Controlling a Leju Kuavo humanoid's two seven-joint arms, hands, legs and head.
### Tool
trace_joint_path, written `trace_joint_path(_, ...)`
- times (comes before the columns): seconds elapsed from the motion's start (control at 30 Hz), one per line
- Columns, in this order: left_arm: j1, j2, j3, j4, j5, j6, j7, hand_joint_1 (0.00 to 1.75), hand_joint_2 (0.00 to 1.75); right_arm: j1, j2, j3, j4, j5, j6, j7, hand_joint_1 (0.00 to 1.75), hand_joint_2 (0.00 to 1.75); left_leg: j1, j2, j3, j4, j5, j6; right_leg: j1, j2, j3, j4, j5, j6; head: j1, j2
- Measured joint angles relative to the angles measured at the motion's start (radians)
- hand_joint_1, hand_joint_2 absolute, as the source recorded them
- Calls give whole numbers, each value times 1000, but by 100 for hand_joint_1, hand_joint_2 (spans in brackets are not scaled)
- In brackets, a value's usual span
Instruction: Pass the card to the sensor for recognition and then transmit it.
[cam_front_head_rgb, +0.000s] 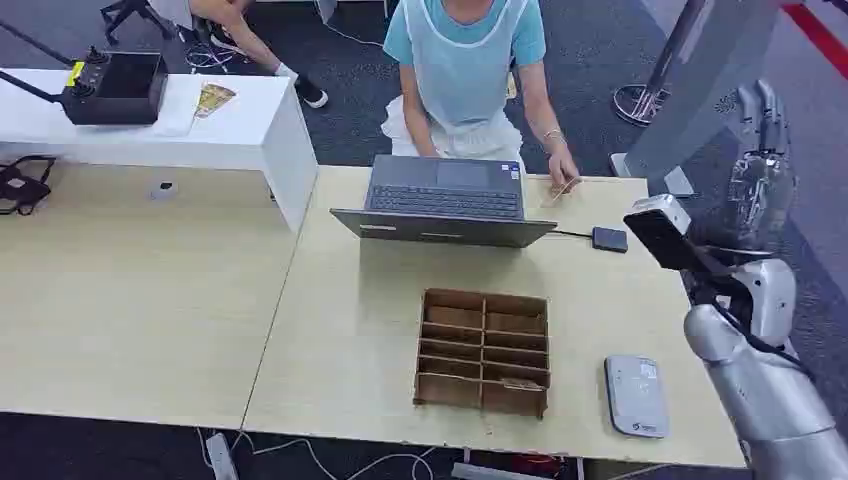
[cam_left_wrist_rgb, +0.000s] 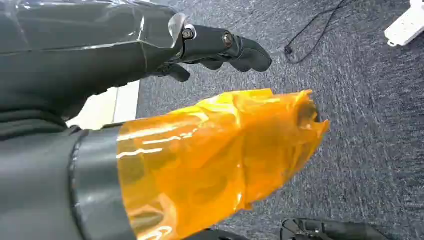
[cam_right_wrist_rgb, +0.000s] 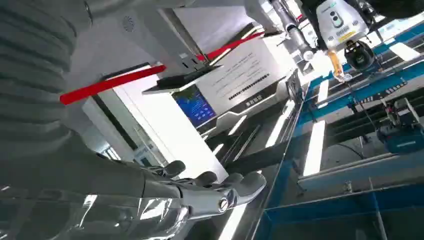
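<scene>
Pale wooden tables (cam_front_head_rgb: 150, 300) stand side by side on dark carpet, and you are looking down on them from the head view. Your right hand (cam_front_head_rgb: 762, 150) is raised high off the table's right edge, wrapped in clear film, fingers pointing up and apart, holding nothing; the right wrist view shows the same hand (cam_right_wrist_rgb: 200, 192) with its fingers extended and nothing between them. Just below that hand sits the wrist camera (cam_front_head_rgb: 662, 232) on the silver forearm. To the left of the hand and lower, a person (cam_front_head_rgb: 465, 70) in a light blue top sits behind an open laptop (cam_front_head_rgb: 445, 205), one hand (cam_front_head_rgb: 563, 172) resting on the table with a thin card (cam_front_head_rgb: 562, 190) at the fingertips, well apart from your right hand. Nearer to you than that, a small dark sensor (cam_front_head_rgb: 609, 239) lies on the table on a cable. Closer to you still stand a brown divided box (cam_front_head_rgb: 484, 350) and, beside it, a grey flat device (cam_front_head_rgb: 635, 395).

Your left hand (cam_left_wrist_rgb: 220, 47) hangs over carpet, its dark fingers loosely curled with nothing in them, an orange film wrap (cam_left_wrist_rgb: 215, 160) beside it.
</scene>
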Motion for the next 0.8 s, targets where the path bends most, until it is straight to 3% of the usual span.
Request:
trace_joint_path(0.07,0,0,-1,0,0,0,-1,0,0,-8,-4,6,8,3,1,2,0,175,0,0,-1,0,0,0,0,0,0,0,0,0,0,0)
trace_joint_path(0.2,-1,3,-19,0,0,-3,-18,0,0,-143,-4,61,114,145,66,94,0,175,0,3,-3,0,0,0,-1,2,-3,1,1,-1,0,0)
trace_joint_path(0.27,-3,3,-30,0,0,-4,-36,0,0,-252,1,112,223,198,108,111,0,175,0,2,-2,0,2,0,-1,2,-3,1,2,0,0,0)
trace_joint_path(0.43,-3,3,-51,0,0,-15,-66,0,0,-435,65,223,536,260,114,126,0,175,0,-1,-3,0,4,0,0,-1,-2,1,3,-1,0,0)
trace_joint_path(0.63,-3,2,-66,0,0,-23,-74,0,0,-516,141,290,761,251,150,136,0,175,0,-1,-4,0,4,0,0,-1,-4,1,3,-1,0,0)
trace_joint_path(0.8,-3,1,-68,0,0,-28,-76,0,0,-541,186,312,855,242,167,140,0,175,0,-2,-5,0,4,0,0,-2,-5,1,3,-1,0,0)
